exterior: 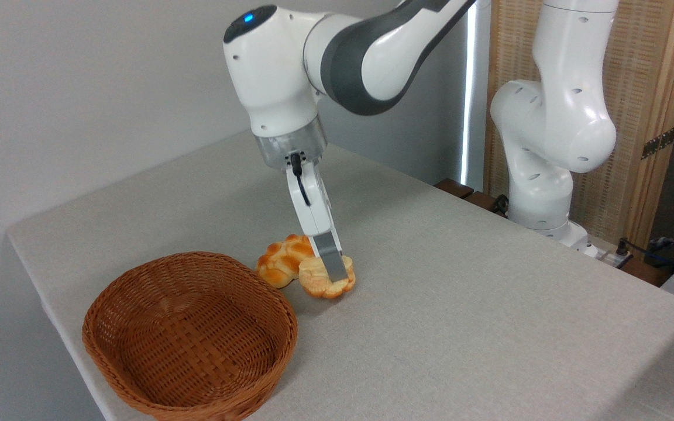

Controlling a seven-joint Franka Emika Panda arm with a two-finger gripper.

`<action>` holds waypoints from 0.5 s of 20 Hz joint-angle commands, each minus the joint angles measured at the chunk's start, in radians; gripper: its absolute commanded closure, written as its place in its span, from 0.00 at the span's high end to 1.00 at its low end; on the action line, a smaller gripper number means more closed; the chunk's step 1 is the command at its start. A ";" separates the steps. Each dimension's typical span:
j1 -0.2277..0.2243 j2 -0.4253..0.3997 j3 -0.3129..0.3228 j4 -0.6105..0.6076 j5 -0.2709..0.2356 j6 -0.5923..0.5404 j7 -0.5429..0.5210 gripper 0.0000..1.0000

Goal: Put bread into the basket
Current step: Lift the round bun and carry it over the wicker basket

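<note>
The bread (315, 281), a small round pale-yellow bun with scalloped golden edges, hangs tilted just above the table, to the right of the basket. My gripper (334, 273) points down and is shut on it; the near finger (329, 255) covers the bun's middle and the far finger is hidden. The basket (138, 374), oval brown wicker with low sides, sits empty at the front left, its rim a short way left of and below the bun.
A braided orange-brown loaf (281, 263) lies just left of the bun, touching or nearly touching it, close to the basket's far rim. The arm's white base (539, 193) stands at the table's back right. The table's left edge (38, 292) runs close past the basket.
</note>
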 commanded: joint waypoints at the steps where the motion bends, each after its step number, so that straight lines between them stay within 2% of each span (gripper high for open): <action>1: -0.009 -0.025 0.017 0.062 0.002 -0.054 -0.009 0.49; 4: -0.006 -0.023 0.019 0.111 -0.053 -0.048 -0.015 0.49; 6: -0.006 -0.020 0.037 0.143 -0.076 -0.031 -0.082 0.51; 10: -0.004 -0.004 0.040 0.152 -0.101 0.105 -0.157 0.51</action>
